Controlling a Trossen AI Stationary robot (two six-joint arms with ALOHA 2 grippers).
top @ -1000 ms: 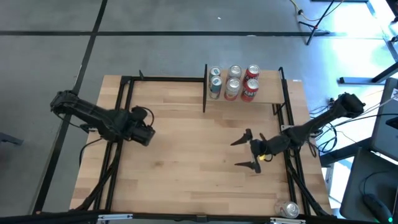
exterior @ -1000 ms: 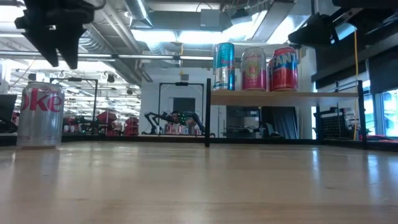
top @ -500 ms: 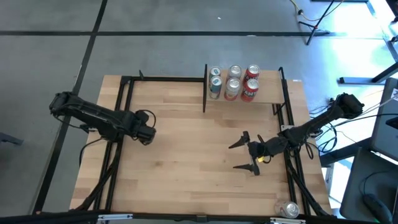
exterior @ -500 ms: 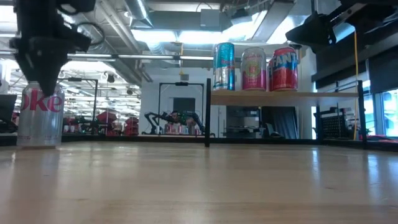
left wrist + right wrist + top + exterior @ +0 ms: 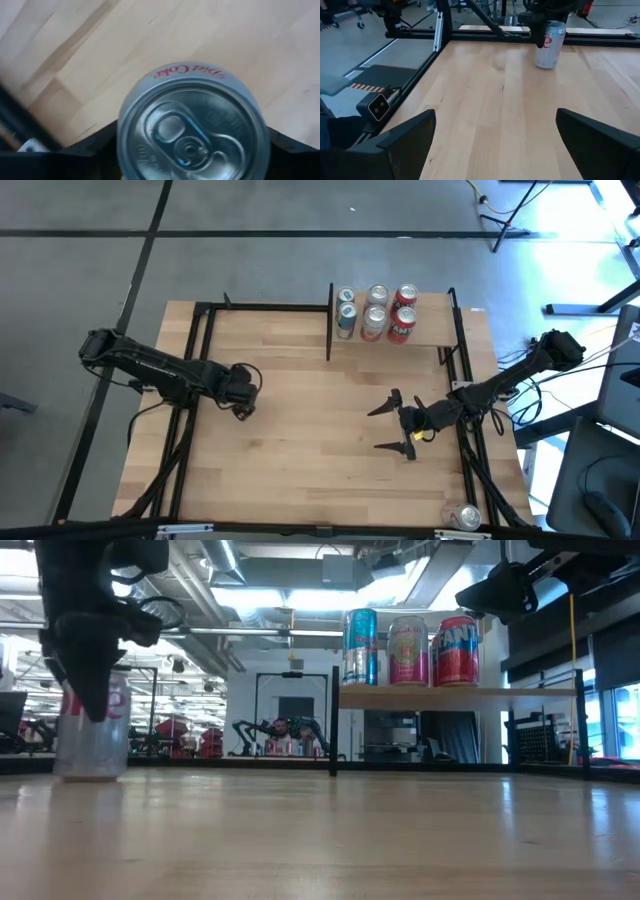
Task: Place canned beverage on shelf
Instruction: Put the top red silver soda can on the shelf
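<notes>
A silver Diet Coke can (image 5: 92,735) stands upright at the table's left middle. It also shows in the left wrist view (image 5: 192,132) and the right wrist view (image 5: 549,45). My left gripper (image 5: 243,393) is over it, shut on it, and hides it in the high view. My right gripper (image 5: 398,426) is open and empty above the table's right middle. The shelf (image 5: 400,332), a small wood board on black posts, stands at the far right with several cans on it. It also shows in the low view (image 5: 460,693). My left gripper pinches the can's upper side wall (image 5: 123,150) between its two fingers, one on each side of the top rim. The fingers (image 5: 90,650) come from above, pointing down. The can is upright. Its base (image 5: 90,774) is at table level; whether it touches, I cannot tell.
Black frame rails run along the table's left, right and far sides (image 5: 200,360). Another can (image 5: 462,517) lies at the near right corner. Bare tabletop (image 5: 310,410) lies between the two grippers and in front of the shelf.
My left gripper has come down over the Diet Coke can. The can has shifted right and stayed upright. My right gripper has kept about still.
</notes>
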